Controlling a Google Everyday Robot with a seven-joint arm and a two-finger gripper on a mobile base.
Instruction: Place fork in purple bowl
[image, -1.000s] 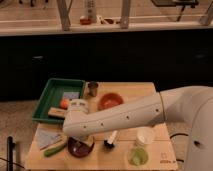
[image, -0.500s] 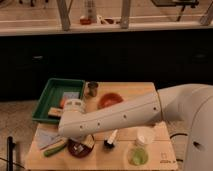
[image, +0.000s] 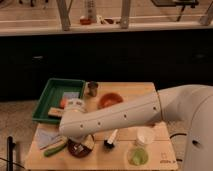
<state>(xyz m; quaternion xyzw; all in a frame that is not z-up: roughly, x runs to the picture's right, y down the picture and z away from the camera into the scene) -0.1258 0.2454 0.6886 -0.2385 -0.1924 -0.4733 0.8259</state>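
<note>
The room was dim, with a long dark counter front (image: 105, 55) behind and a speckled floor (image: 15, 125) at the left. Before it stood a pale wooden bench (image: 132, 91). The robot's thick white arm (image: 115, 117) reached across it from the right to the front left. A green tray (image: 57, 97) lay at the back left corner, with an orange-red bowl (image: 110, 100) to its right.

The purple bowl (image: 76, 148), dark and glossy, sat near the front left edge. The pincer (image: 83, 142) was right over it, mostly hidden under the arm's end, and its state could not be told. A small pale silvery piece near the bowl's middle seemed to be the fork (image: 87, 143). Whether it rested in the bowl or was held could not be told.

A green cup (image: 137, 157) stood close to the front edge, and a white cup (image: 144, 136) was just behind it. A black-headed brush (image: 111, 139) lay between the bowl and the cups. Bare wood remained at the back right
</note>
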